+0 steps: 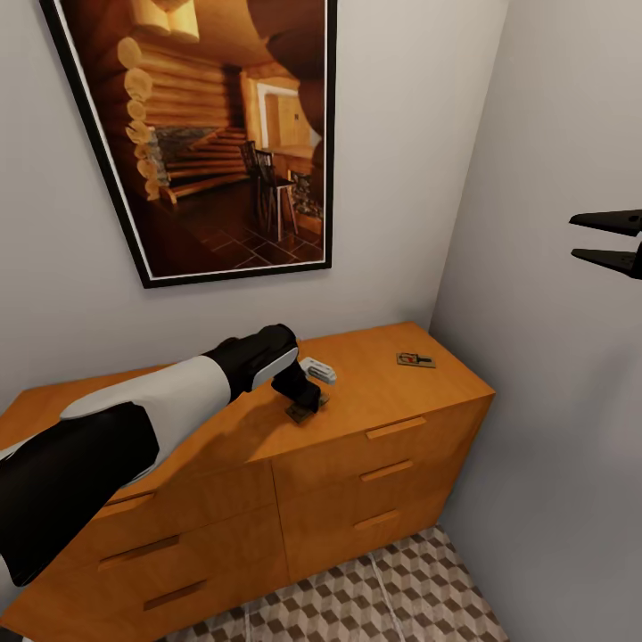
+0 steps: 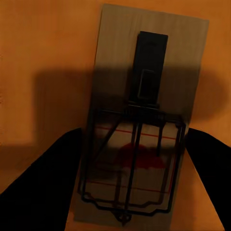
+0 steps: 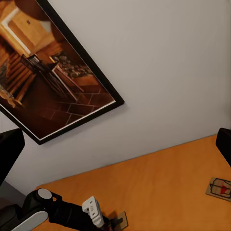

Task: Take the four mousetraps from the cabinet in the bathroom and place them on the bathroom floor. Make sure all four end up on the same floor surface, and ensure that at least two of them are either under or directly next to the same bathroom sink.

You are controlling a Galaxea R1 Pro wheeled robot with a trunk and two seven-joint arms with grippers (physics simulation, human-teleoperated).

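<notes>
the near mousetrap lies flat on top of the cabinet, about midway along it and close to the front edge, and the left gripper hangs straight over it, pointing down. in the left wrist view that mousetrap sits directly ahead between the two dark fingers, one on each long side of the wooden slab, so its long axis runs along the gap and the narrow width is what the jaws have closed across. the fingers have closed in to the slab's width, with no real gap showing between each tip and the slab's edges; whether the tips already touch the cabinet top is hard to judge from this dim close view. a second mousetrap rests well apart toward the right end of the cabinet, near the corner wall, and it shows again in the right wrist view. the right gripper is held high in the air beside the right wall, its fingers parted and holding nothing, well above and off to the side of that second one. so the left arm is plainly the nearer one, and the coming move looks like lifting the slab and carrying it off. below the cabinet, the patterned floor lies in front of the drawers.
</notes>
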